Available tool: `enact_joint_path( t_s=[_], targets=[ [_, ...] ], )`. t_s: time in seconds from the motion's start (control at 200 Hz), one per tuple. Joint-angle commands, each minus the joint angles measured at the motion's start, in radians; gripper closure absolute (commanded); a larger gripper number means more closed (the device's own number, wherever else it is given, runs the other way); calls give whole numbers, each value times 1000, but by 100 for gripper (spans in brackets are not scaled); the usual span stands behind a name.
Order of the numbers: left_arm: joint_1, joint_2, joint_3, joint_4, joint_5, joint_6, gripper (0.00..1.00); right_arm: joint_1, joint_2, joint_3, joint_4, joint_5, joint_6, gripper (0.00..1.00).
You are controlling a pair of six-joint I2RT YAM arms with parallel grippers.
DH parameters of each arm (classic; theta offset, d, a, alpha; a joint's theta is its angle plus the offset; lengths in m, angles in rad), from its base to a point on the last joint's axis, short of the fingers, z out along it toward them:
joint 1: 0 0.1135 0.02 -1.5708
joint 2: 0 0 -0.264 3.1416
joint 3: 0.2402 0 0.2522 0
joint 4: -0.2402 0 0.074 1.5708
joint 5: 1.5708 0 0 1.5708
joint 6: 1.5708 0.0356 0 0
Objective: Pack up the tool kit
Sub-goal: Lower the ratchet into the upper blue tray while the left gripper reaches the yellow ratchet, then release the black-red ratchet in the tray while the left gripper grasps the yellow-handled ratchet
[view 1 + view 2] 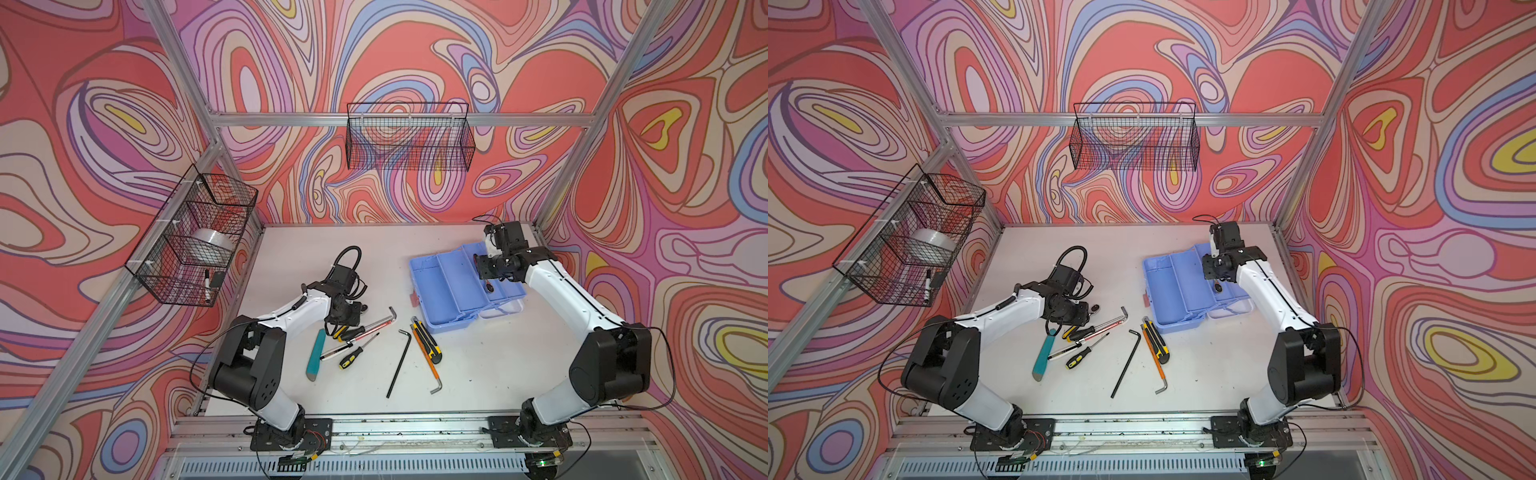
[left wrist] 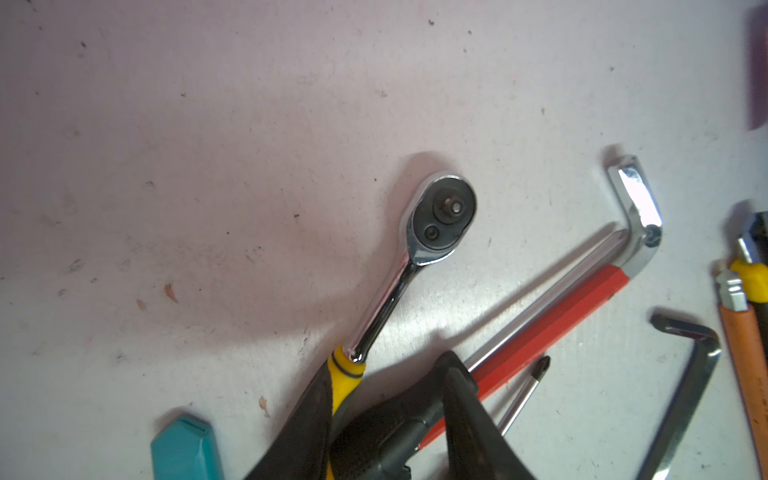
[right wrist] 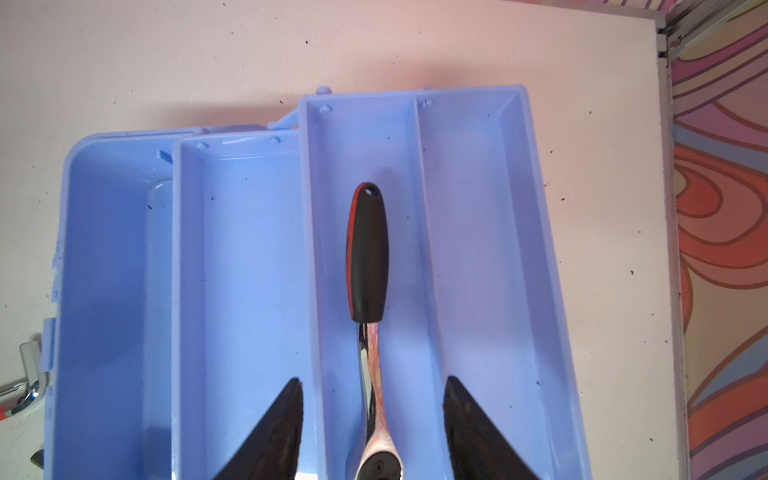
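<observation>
Toolbox: the periwinkle toolbox (image 1: 432, 291) sat open at the far right of the tabletop (image 1: 478, 374), with its trays fanned out.
Right hand: the right hand (image 3: 372, 379) hovered over the divided tray, its fingers spread wide and touching nothing.
Black-and-red ratchet: the black-and-red ratchet (image 3: 368, 253) lay lengthwise in the divided tray, in the compartment beside the undivided tray. It was between the spread fingers and clear of both.
Left hand: the left hand (image 2: 388, 365) was low over the tool pile left of centre, with one finger on either side of a grip. I could not tell whether it was clamped or only close.
Yellow-handled ratchet: the yellow-handled ratchet (image 2: 388, 303) lay flat on the tabletop, its grip under one of those fingers.
Loose tools: the teal knife (image 1: 316, 353), red-sleeved hex key (image 1: 376, 322), black hex key (image 1: 399, 365), box cutter (image 1: 428, 340) and orange hex key (image 1: 428, 365) all lay on the tabletop, near the toolbox and outside it.
</observation>
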Motion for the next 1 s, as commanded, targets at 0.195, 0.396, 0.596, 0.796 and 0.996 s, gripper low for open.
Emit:
enact_joint_path(
  t_s=[0.195, 0.396, 0.596, 0.796, 0.996],
  targets=[
    [-3, 67, 40, -36, -6, 12, 62, 3, -50, 2, 28, 26, 16, 43],
    [-3, 99, 71, -34, -24, 25, 64, 3, -59, -8, 30, 30, 13, 43],
    [-5, 134, 91, -42, -25, 44, 71, 3, -63, -15, 31, 35, 10, 42],
    [-5, 155, 90, -46, -25, 51, 75, 3, -65, -18, 38, 39, 5, 42],
    [-7, 171, 95, -39, -25, 51, 80, 3, -71, -22, 43, 49, 2, 42]
  ],
)
